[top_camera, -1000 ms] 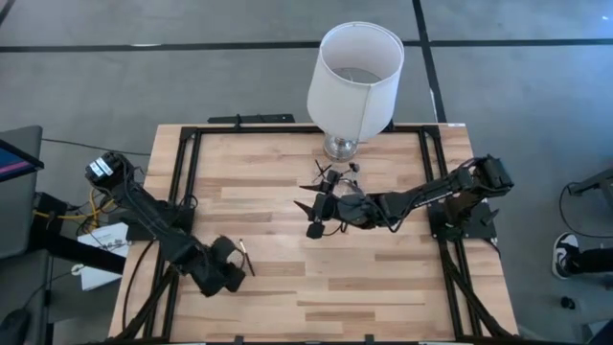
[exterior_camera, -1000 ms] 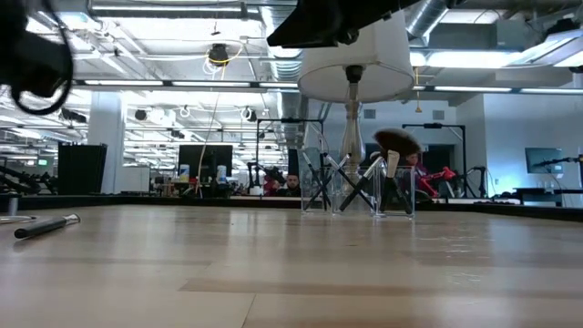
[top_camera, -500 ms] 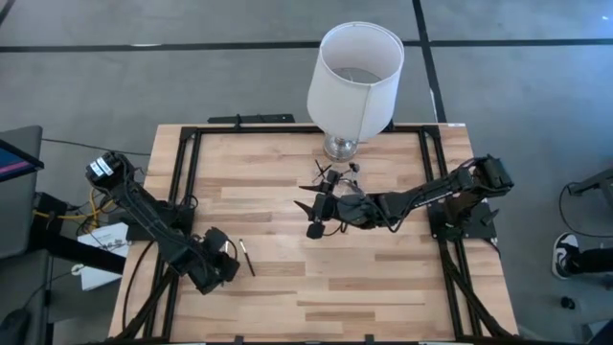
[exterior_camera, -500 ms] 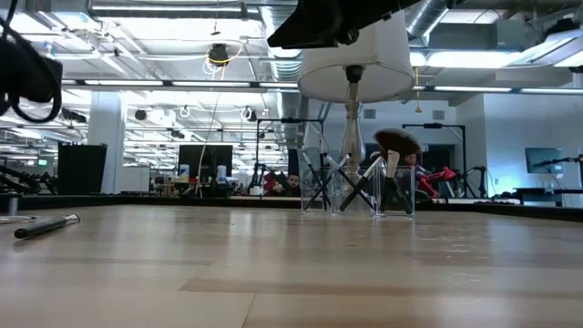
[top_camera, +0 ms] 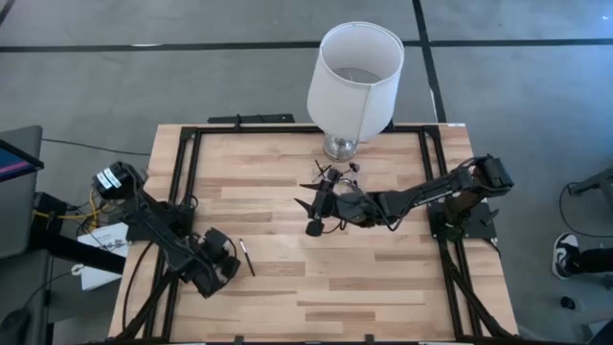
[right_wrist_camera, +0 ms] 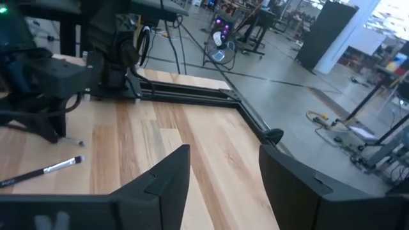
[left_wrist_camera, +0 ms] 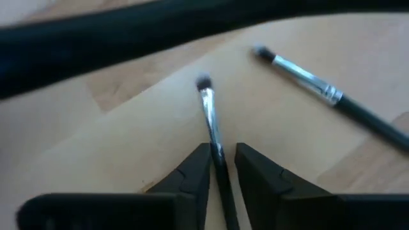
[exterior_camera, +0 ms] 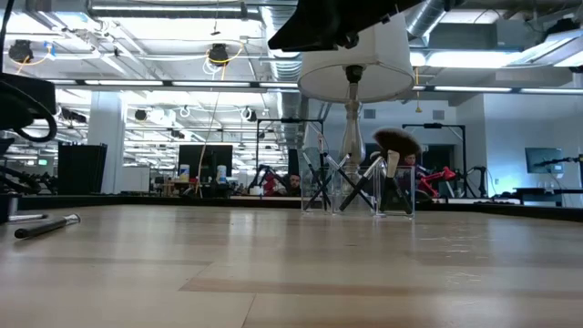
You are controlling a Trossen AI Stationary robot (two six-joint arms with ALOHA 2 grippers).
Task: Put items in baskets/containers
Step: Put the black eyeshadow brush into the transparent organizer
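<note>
The step in hand looks like a pick-up near the bench's front-left corner: the left pincer [left_wrist_camera: 222,165] sits low over the wood with its two fingers spread only narrowly, a slim makeup brush [left_wrist_camera: 213,137] lying in the gap between them, bristle tip pointing away; whether the fingers touch the handle I cannot tell. A second brush [left_wrist_camera: 326,94] lies just beside it on the wood, and in the high view one brush [top_camera: 246,258] shows next to the left pincer [top_camera: 213,266]. The clear tray [exterior_camera: 359,193] stands toward the back edge, near the base of the white lamp [top_camera: 353,77], already holding several brushes, one with a fluffy head. The right pincer [right_wrist_camera: 220,176], fingers spread with nothing between them, hangs next to that tray. Next, I judge, the left fingers need to press onto the handle, lift it, and carry it across the bench to the tray.
</note>
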